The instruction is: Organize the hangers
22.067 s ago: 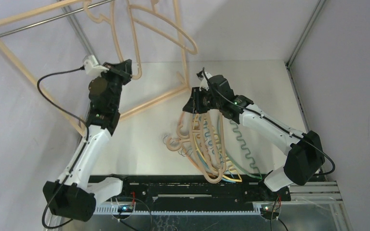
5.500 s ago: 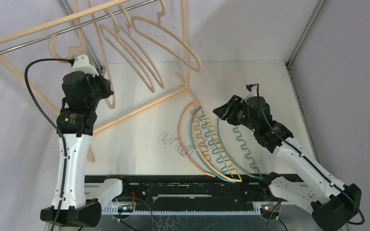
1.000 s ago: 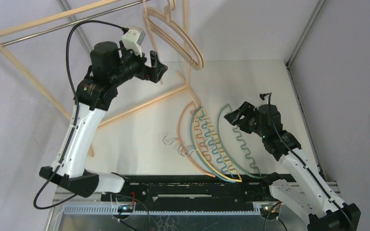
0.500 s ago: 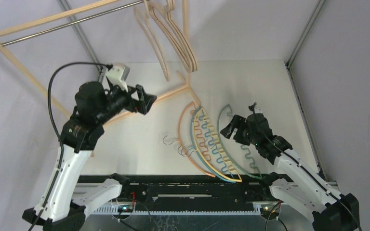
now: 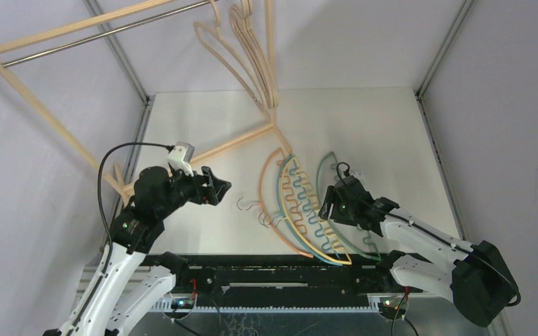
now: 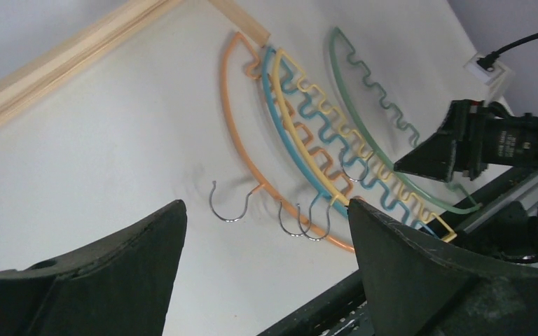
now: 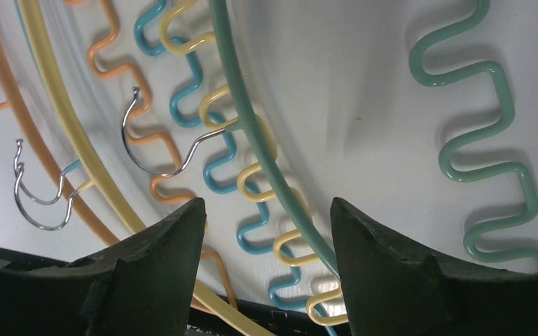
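Wooden hangers (image 5: 249,52) hang on the rack (image 6: 56,64); four coloured hangers (image 5: 300,203) lie beside its foot, unhung. Left gripper (image 6: 265,213) and right gripper (image 7: 266,210) gape wide, empty.

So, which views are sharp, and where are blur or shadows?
Top external: evenly lit, sharp, faint shadows on the table. Left wrist: hangers sharp, left gripper dark, slightly soft. Right wrist: green hanger sharp, casting soft shadows; right gripper dark.
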Controlling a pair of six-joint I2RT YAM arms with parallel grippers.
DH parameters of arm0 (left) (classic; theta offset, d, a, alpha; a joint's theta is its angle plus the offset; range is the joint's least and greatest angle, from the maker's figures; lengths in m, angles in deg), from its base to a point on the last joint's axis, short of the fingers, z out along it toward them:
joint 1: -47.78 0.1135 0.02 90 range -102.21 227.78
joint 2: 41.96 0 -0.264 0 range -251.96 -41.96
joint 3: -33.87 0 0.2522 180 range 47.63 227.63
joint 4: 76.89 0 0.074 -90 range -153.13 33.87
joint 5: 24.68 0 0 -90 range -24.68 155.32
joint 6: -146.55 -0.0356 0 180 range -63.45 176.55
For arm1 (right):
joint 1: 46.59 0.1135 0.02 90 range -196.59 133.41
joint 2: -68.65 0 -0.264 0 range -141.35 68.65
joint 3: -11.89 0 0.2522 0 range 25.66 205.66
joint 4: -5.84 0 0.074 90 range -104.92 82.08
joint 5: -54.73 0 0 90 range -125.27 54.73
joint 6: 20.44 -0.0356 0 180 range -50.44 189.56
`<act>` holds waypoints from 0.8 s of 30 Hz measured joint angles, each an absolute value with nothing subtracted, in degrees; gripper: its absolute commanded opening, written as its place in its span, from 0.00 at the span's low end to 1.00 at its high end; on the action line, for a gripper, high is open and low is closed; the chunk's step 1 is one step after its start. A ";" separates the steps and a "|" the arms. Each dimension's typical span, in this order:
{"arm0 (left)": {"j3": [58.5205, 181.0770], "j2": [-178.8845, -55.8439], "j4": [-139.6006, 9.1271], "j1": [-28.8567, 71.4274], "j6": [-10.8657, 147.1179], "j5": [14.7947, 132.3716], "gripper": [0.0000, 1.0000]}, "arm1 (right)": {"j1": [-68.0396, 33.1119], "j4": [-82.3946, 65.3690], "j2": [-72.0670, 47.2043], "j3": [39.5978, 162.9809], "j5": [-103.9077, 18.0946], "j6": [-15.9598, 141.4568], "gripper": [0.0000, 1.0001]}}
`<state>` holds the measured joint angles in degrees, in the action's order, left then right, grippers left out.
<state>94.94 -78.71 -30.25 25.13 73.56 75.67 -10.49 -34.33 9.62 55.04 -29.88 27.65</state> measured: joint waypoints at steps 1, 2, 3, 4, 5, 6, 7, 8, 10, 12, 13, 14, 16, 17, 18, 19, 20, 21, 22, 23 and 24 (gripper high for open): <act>93.91 -77.77 -31.15 25.13 74.20 76.04 0.88 | -10.82 -34.20 9.21 55.04 -29.66 27.70 0.69; 93.02 -77.03 -31.84 25.13 74.68 76.28 0.88 | -11.17 -33.98 8.64 55.04 -29.55 27.83 0.66; 91.79 -76.02 -32.94 25.13 75.29 76.65 0.88 | -11.48 -33.70 8.03 55.04 -29.55 27.98 0.63; 90.70 -75.43 -33.90 25.13 75.84 76.96 0.88 | -11.87 -33.28 7.18 55.04 -29.62 28.16 0.61; 89.69 -75.06 -34.58 25.13 76.25 77.24 0.88 | -12.20 -32.74 6.08 55.04 -29.70 28.33 0.60; 88.47 -74.78 -35.30 25.13 76.69 77.55 0.87 | -12.44 -32.34 5.17 55.04 -29.77 28.48 0.59; 87.35 -74.56 -35.67 25.11 77.15 77.68 0.87 | -12.64 -31.88 3.90 55.04 -29.86 28.66 0.59; 86.33 -74.43 -35.87 25.13 77.43 77.77 0.87 | -12.83 -31.45 2.61 55.04 -29.92 28.85 0.58; 84.75 -74.08 -35.98 25.11 77.87 77.83 0.87 | -12.92 -30.62 0.40 55.04 -30.21 29.20 0.53; 84.01 -73.92 -36.06 25.11 78.22 78.01 0.87 | -13.18 -29.00 -0.95 55.50 -30.51 29.62 0.37; 83.94 -73.88 -36.02 25.11 78.31 78.03 0.87 | -13.23 -28.26 -1.83 55.68 -30.80 29.73 0.24; 83.94 -73.88 -36.24 25.11 78.55 78.08 0.87 | -13.27 -27.47 -2.53 55.96 -31.25 30.03 0.13; 83.94 -73.88 -36.72 25.11 78.63 78.12 0.87 | -13.23 -26.44 -3.77 56.18 -31.78 30.56 0.04; 83.94 -73.84 -37.00 25.11 78.63 78.21 0.86 | -13.23 -26.11 -4.04 56.18 -31.78 31.00 0.00; 83.94 -73.75 -37.29 25.11 78.63 78.25 0.87 | -13.27 -26.09 -3.99 56.18 -31.80 31.41 0.00; 83.94 -73.73 -37.62 25.11 78.63 78.47 0.86 | -13.27 -26.14 -3.77 56.18 -31.71 31.83 0.00; 83.94 -73.73 -37.72 25.11 78.65 78.58 0.86 | -13.38 -26.22 -3.49 56.18 -31.69 32.22 0.00; 83.94 -73.75 -37.77 25.11 78.65 78.73 0.86 | -13.51 -26.35 -3.10 56.18 -31.67 32.48 0.00; 83.94 -73.75 -37.81 25.11 78.68 79.02 0.86 | -13.66 -26.62 -2.51 56.18 -31.67 32.75 0.00; 83.94 -73.75 -37.83 25.11 78.74 79.15 0.86 | -13.97 -26.90 -1.65 56.18 -31.69 32.88 0.00; 83.94 -73.75 -37.88 25.09 78.92 79.30 0.86 | -14.38 -27.03 -0.54 56.18 -31.74 32.90 0.00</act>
